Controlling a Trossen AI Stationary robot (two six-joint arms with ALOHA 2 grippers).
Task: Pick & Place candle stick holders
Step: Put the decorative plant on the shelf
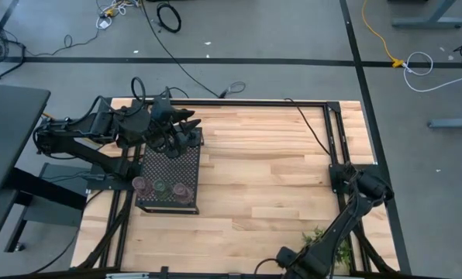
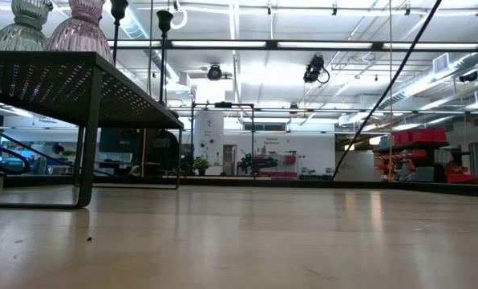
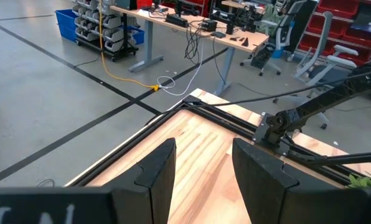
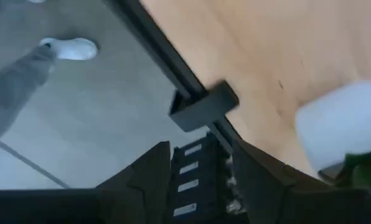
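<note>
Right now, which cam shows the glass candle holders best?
High view: all three glass holders show from above on the black stand. Low view catches all three, cropped at the frame's corner. Neither wrist view shows them.

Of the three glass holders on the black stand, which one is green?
The middle squat glass holder in the row on the black perforated metal stand is pale green. The pinkish glass holders at each end flank it.

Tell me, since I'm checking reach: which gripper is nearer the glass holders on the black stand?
Left. The left gripper hovers over the black stand's far end, near the glass holders. The right gripper is across the table by the plant.
</note>
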